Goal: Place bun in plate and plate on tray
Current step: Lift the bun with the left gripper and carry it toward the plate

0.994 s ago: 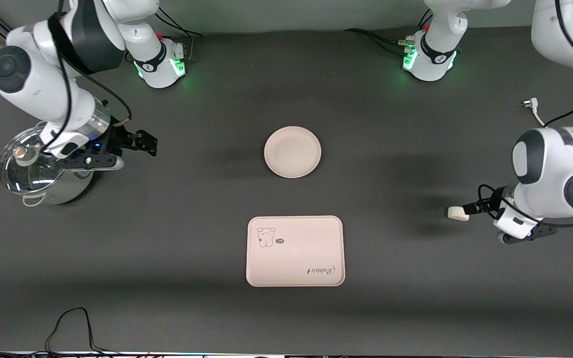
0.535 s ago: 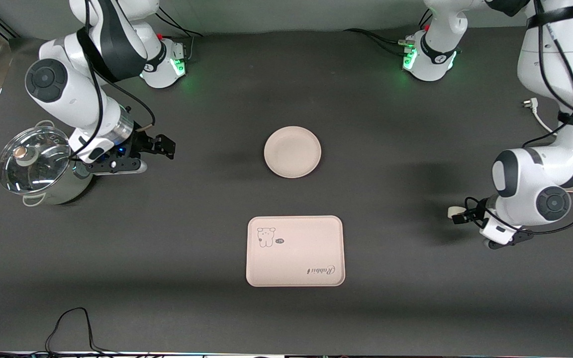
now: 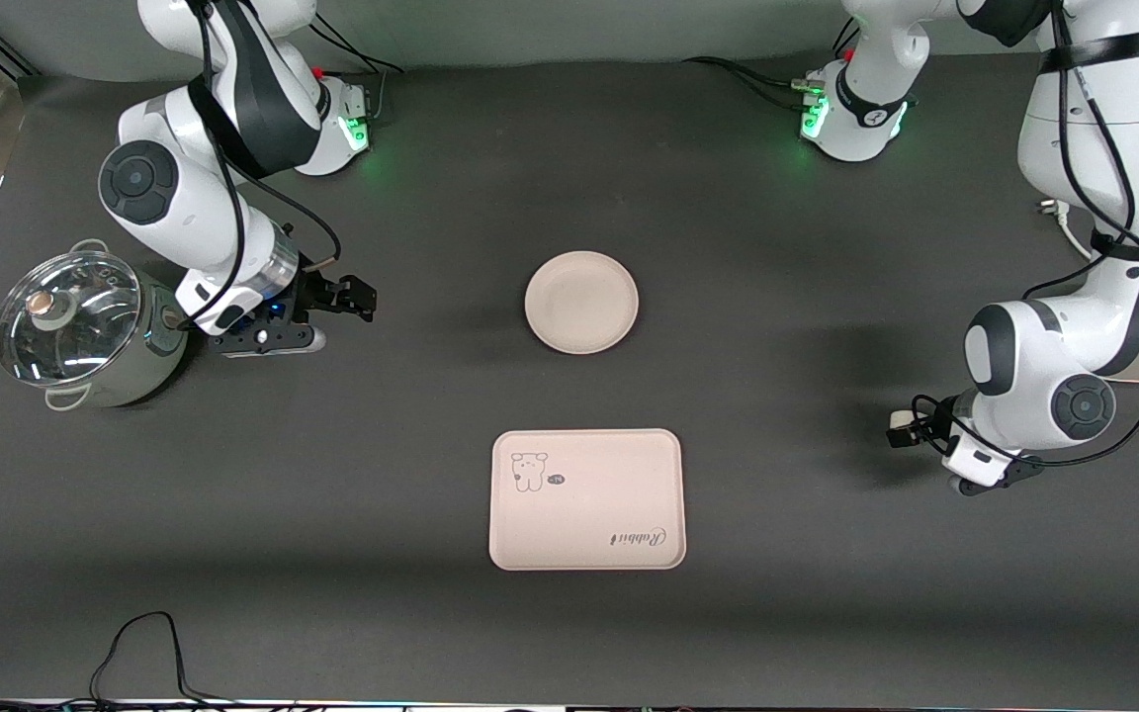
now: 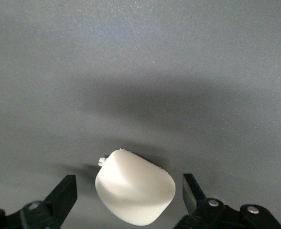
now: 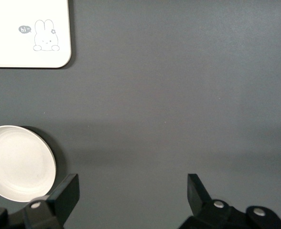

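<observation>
The off-white bun [image 4: 135, 188] lies on the dark table toward the left arm's end; only its tip [image 3: 897, 419] shows in the front view. My left gripper [image 4: 128, 191] is open and straddles it, with a gap on each side. The front view shows this gripper [image 3: 906, 433] low over the bun. The round cream plate [image 3: 581, 302] sits mid-table, farther from the front camera than the rectangular tray [image 3: 586, 499] with its rabbit drawing. My right gripper [image 3: 362, 300] is open and empty between the pot and the plate. Its wrist view shows the plate [image 5: 18, 162] and a tray corner [image 5: 26, 33].
A steel pot with a glass lid [image 3: 75, 326] stands at the right arm's end of the table, close to the right arm's wrist. A black cable [image 3: 144, 643] loops at the table edge nearest the camera. A white plug [image 3: 1052, 206] lies near the left arm.
The left arm has swung in and brought its open gripper down around the bun. The right gripper has moved away from the pot toward the plate. Plate and tray have not moved.
</observation>
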Robot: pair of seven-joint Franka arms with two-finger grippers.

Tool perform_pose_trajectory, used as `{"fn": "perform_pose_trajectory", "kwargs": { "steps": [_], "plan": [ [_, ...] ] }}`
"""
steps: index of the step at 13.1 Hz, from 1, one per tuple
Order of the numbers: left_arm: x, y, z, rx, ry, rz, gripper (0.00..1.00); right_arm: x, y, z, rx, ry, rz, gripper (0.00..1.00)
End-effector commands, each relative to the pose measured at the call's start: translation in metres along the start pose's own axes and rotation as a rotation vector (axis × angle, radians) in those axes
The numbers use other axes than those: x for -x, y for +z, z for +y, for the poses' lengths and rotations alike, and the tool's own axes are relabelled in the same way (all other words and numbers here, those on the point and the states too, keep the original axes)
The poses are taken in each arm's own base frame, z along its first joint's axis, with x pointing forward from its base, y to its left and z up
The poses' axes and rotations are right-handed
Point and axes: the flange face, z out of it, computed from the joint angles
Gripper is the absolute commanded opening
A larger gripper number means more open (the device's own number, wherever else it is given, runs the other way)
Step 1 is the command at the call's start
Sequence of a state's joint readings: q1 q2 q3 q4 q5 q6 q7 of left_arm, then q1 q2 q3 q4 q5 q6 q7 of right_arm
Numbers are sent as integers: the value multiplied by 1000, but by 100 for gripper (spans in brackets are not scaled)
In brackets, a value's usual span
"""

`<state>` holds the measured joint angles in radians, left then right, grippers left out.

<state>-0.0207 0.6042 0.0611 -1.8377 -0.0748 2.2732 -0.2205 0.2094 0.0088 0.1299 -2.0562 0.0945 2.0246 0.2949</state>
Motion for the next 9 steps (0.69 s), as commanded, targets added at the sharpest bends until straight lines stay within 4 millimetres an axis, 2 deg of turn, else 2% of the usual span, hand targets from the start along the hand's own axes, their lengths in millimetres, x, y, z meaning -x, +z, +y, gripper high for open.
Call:
{"fn": "perform_pose_trajectory", "kwargs": {
  "steps": [1,2,4,6,7,9],
  "plan": [
    [3,-1,1,14,-19,9,13,-2,1,-3,-21,26,24,100],
    [3,0,1,14,-19,8,0,-4,5,-5,-35,33,13,100],
    [3,0,0,14,-21,5,2,-5,2,-10,-76,48,13,100],
    [5,-10,1,15,-20,1,2,-1,12,-19,-69,18,-5,100],
    [8,-23,1,15,-20,-11,2,-2,19,-20,-66,18,-18,100],
    [19,-71,0,15,-13,-59,4,-1,20,-26,-61,7,-19,100]
  ]
}}
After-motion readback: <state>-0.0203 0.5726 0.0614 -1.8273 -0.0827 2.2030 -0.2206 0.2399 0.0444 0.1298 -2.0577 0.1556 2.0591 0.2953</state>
